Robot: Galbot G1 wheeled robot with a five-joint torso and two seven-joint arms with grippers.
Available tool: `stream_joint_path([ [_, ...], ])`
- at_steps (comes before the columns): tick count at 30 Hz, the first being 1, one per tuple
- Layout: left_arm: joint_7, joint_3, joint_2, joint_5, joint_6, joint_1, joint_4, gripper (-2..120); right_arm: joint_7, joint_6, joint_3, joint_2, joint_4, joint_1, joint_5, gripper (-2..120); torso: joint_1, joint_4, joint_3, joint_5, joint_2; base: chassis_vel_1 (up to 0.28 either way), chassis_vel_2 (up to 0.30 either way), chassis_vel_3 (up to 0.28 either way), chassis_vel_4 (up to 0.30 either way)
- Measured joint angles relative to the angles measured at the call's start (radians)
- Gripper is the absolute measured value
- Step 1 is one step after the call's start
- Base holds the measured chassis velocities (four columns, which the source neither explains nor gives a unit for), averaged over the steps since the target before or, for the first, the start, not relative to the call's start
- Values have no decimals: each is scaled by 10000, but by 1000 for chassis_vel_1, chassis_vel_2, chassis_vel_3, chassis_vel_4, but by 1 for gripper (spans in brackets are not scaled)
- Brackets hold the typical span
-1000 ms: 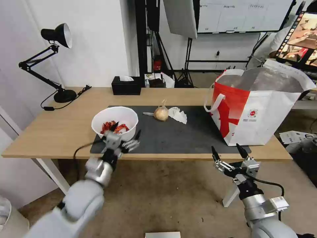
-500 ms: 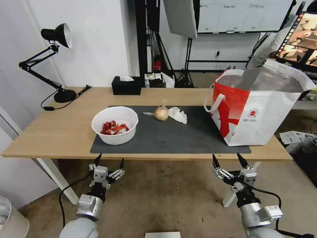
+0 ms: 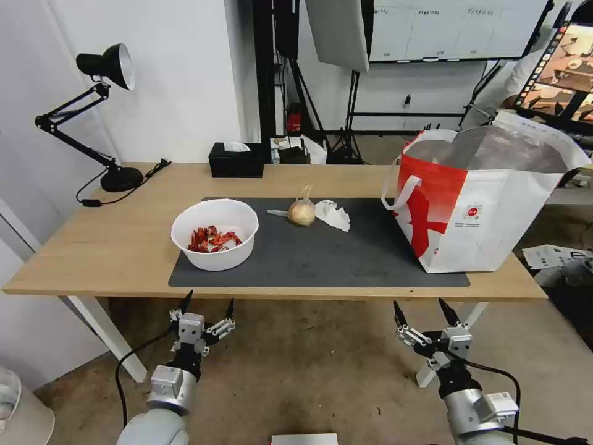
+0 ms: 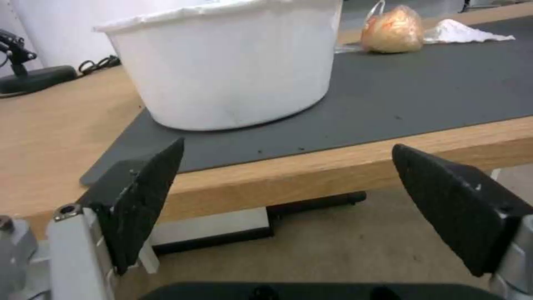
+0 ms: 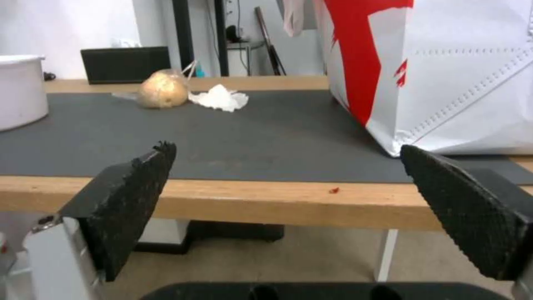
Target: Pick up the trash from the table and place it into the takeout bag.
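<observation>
Both arms are pale grey with rounded shells and silver metal wrist cuffs, a black cable looping from each. The left gripper and right gripper carry pointed black fingers with rough textured pads on silver brackets fixed by small screws

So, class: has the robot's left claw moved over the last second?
Yes. The left claw has pulled back from the white round bowl and now sits open below the light-wood table's front edge.
</observation>
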Motion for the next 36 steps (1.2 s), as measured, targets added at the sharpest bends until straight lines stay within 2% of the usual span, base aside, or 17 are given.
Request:
stream_joint_path([
  [12, 2, 25, -43, 16, -13, 0, 12, 100, -11, -28, -133, 34, -110, 109, -132, 100, -1, 0, 0, 0, 0, 0, 0, 0, 0],
  [18, 11, 80, -32, 13, -12, -26, 12, 100, -22, -329, -373, -328, -121, 598, 363, 100, -1, 0, 0, 0, 0, 0, 0, 0, 0],
  [19, 14, 83, 1, 10, 1, -76, -22, 100, -168, -930, -808, -976, -80, 1579, 1329, 100, 0, 0, 0, 0, 0, 0, 0, 0, 0],
  [20, 12, 63, -15, 8, 46, -97, -52, 100, -409, -1308, -1743, -1795, -542, 3181, 1888, 100, 0, 2, 2, 3, 0, 0, 0, 0, 0],
  [21, 12, 63, -15, 8, 46, -97, -52, 100, -409, -1308, -1743, -1795, -542, 3181, 1888, 100, 0, 2, 2, 3, 0, 0, 0, 0, 0],
  [22, 1, 36, -48, 28, 69, -91, -54, 100, -316, -1577, -2632, -2203, -1215, 4514, 2273, 100, 0, 2, 3, 0, 0, 0, 0, 0, 0],
  [23, 1, 36, -48, 28, 69, -91, -54, 100, -316, -1577, -2632, -2203, -1215, 4514, 2273, 100, 0, 2, 3, 0, 0, 0, 0, 0, 0],
  [24, -11, -9, -50, 34, 81, -84, -53, 100, -18, -1778, -3427, -2336, -1971, 5897, 2647, 100, 0, -2, 2, 1, 0, 0, 0, 0, 0],
  [26, -21, -61, -20, 23, 89, -72, -48, 100, 303, -2017, -4228, -2349, -2685, 7188, 3054, 100, 1, 2, 3, 2, 0, 0, 0, 0, 0],
  [27, -21, -61, -20, 23, 89, -72, -48, 100, 303, -2017, -4228, -2349, -2685, 7188, 3054, 100, 1, 2, 3, 2, 0, 0, 0, 0, 0],
  [29, -26, -81, -5, 20, 93, -64, -29, 100, 727, -2218, -5135, -2270, -3640, 8621, 3421, 100, 2, 4, 3, -2, -2, 0, 0, 0, 0],
  [31, -29, -87, -4, 19, 97, -61, -18, 100, 837, -2328, -5416, -2227, -3965, 9026, 3522, 100, 2, 4, 3, -4, -1, 0, 0, 0, 0],
  [33, -37, -112, -21, 19, 101, -41, 12, 100, 1125, -2901, -6377, -2010, -4958, 10396, 3910, 100, 2, 0, 3, 4, -2, 0, 0, 0, 0],
  [36, -37, -134, -57, 21, 103, 8, 28, 100, 1556, -3269, -7051, -1714, -5817, 11506, 4013, 100, 2, 2, 1, -8, -1, 0, 0, 0, 0],
])
